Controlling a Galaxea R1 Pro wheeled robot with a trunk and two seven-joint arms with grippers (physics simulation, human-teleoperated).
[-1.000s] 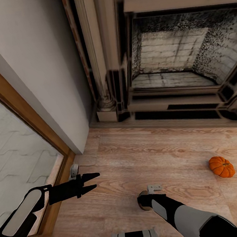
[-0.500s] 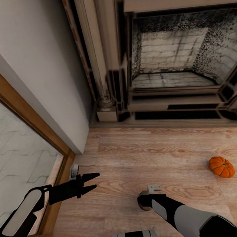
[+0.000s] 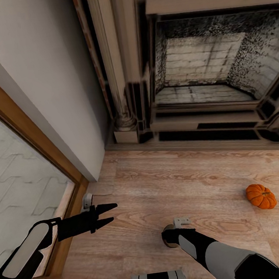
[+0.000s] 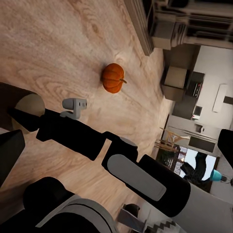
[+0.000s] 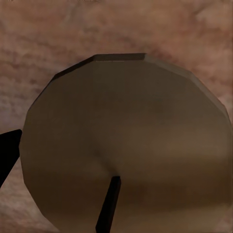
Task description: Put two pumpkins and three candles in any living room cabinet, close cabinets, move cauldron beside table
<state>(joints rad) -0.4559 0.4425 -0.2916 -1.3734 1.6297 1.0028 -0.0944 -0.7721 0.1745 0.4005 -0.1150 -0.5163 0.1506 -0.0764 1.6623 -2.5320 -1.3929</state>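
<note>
Task early: pumpkin [image 3: 261, 196] loose on floor [image 3: 184, 182] at three o'clock; right gripper [image 3: 170, 236] over candle [image 5: 124, 155], grip indeterminate; left gripper [image 3: 106, 215] released.

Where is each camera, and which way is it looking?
Head view: up on the robot, looking down at the wood floor, fireplace, both arms.
Left wrist view: by the left gripper, looking across the floor at the right arm.
Right wrist view: by the right gripper, looking straight down on a candle.
Shared: head and left wrist views both show the pumpkin.
</note>
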